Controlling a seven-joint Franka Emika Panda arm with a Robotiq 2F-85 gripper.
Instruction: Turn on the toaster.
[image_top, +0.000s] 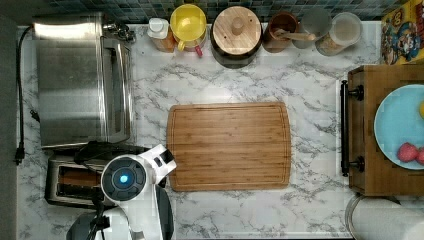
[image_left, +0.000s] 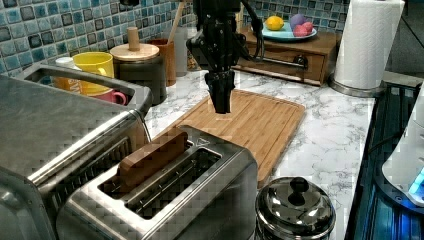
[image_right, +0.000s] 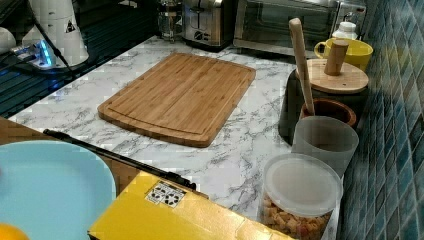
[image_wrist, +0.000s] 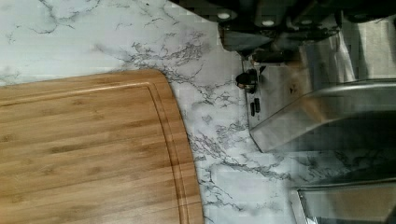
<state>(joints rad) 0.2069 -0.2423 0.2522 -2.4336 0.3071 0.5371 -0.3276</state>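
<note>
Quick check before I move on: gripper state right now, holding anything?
Gripper: nearly closed, holding nothing; it hangs above the toaster, touching nothing.

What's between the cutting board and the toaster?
Only bare marble countertop, a thin strip between the bamboo cutting board and the toaster, seen in the wrist view.

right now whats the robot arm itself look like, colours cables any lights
In the top view the arm has glossy white shells with dark joints, and a round dark cap with a glowing blue light in its middle. Black cables loop beside it. In the left view the gripper end is all black, a blocky stack narrowing downward, with black cable bundled along it. No lettering can be made out on the arm.
</note>
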